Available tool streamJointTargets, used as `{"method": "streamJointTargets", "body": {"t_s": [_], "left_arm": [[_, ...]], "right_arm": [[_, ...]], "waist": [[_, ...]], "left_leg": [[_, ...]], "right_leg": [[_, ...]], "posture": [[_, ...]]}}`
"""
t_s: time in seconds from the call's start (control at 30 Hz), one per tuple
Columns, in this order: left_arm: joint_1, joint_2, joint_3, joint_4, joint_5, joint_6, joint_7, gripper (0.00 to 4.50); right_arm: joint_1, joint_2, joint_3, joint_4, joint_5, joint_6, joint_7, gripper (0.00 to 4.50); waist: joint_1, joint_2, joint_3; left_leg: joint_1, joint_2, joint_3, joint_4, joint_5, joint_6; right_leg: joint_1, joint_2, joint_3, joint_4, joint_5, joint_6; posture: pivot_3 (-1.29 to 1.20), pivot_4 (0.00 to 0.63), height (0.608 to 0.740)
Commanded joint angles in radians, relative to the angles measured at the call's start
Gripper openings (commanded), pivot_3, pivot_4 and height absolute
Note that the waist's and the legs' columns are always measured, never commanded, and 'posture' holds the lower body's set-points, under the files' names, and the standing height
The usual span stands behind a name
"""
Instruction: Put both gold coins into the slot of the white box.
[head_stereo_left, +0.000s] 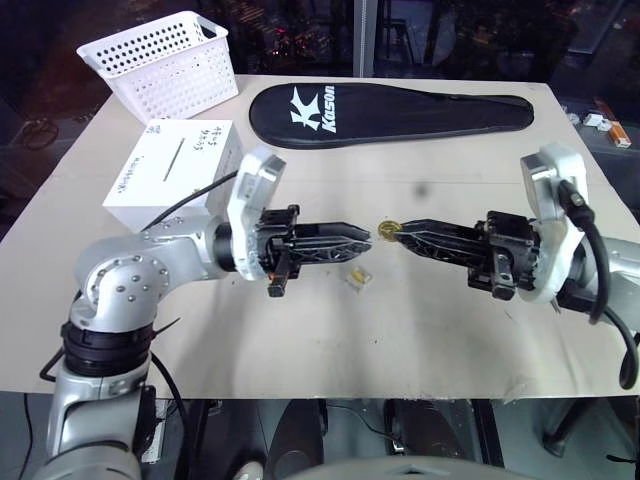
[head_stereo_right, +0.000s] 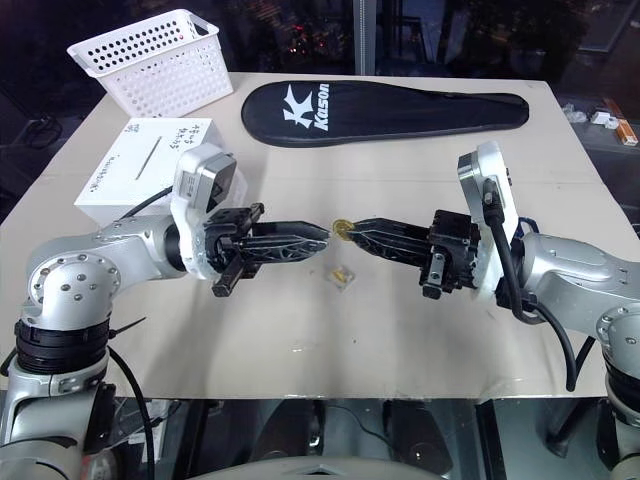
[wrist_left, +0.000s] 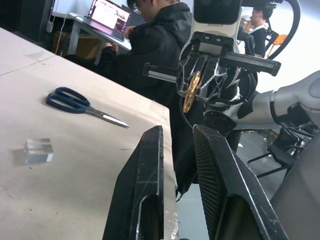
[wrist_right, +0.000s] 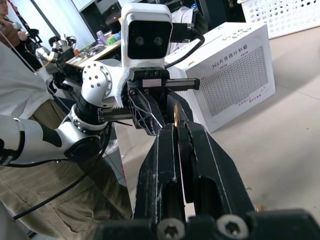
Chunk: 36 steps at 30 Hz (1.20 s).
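The gold coin (head_stereo_left: 388, 229) stood on edge, pinched at the tips of the right gripper (head_stereo_left: 402, 237), high above the table (head_stereo_left: 440, 330) and about midway between the two arms. The right claw was closed hard on it; in the left wrist view the coin (wrist_left: 190, 92) showed its face at a slant between those black fingertips. Facing it, the left gripper (head_stereo_left: 372, 234) pointed level towards the coin, its fingers (wrist_left: 145, 170) parted by a narrow gap and holding nothing, the tips just beside the coin.

This looked like a hand-over, since the white box (head_stereo_left: 175, 170) and its slot (head_stereo_left: 174, 158) lay near the left arm, well apart from the right. To do it well, the left fingers would need to close on the free half of the coin, flat faces against the pads, before the right let go; a premature release would likely drop it. The coin's plane ought to be kept in line with the slot for the later insertion.

Below the grippers a small yellowish object (head_stereo_left: 356, 277) lay on the table; whether it was the second coin could not be told.
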<state>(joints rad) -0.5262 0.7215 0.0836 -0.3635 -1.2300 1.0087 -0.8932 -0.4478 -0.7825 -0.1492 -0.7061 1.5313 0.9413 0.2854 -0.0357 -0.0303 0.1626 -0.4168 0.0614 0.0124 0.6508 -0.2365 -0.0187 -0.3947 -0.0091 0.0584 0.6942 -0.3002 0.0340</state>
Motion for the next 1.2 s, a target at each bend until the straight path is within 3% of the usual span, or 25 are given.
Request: {"method": "streamJointTargets", "body": {"t_s": [0.03,0.37,0.8,1.2], "left_arm": [[0.003,0.009,0.031,-0.030,0.006,-0.025,-0.021,0.94],[0.023,0.008,0.030,-0.019,0.037,-0.045,-0.060,0.94],[-0.117,-0.040,0.021,0.078,0.058,-0.020,0.022,0.94],[-0.128,-0.063,0.018,0.043,0.015,0.039,0.047,0.94]], "right_arm": [[-0.010,-0.011,0.011,-0.021,0.009,-0.026,0.000,0.00],[-0.033,0.006,0.068,0.001,-0.026,-0.038,0.007,0.00],[-0.079,0.026,0.094,0.022,-0.028,-0.041,-0.009,0.00],[-0.064,0.036,0.088,0.029,-0.055,-0.044,0.011,0.00]], "waist": [[0.000,0.000,0.000],[-0.001,0.000,0.000],[0.001,0.000,0.000],[-0.001,0.000,0.000]], "left_leg": [[0.000,0.000,0.000,0.000,0.000,0.000],[0.000,0.000,0.000,0.000,0.000,0.000],[0.000,0.000,0.000,0.000,0.000,0.000],[-0.001,0.000,0.000,0.000,0.000,0.000]], "right_leg": [[0.000,0.000,0.000,0.000,0.000,0.000],[0.000,0.000,0.000,0.000,0.000,0.000],[0.000,0.000,0.000,0.000,0.000,0.000],[0.000,0.000,0.000,0.000,0.000,0.000]], "posture": [[0.00,0.150,0.740],[0.00,0.150,0.740],[0.00,0.150,0.740],[0.00,0.150,0.740]]}}
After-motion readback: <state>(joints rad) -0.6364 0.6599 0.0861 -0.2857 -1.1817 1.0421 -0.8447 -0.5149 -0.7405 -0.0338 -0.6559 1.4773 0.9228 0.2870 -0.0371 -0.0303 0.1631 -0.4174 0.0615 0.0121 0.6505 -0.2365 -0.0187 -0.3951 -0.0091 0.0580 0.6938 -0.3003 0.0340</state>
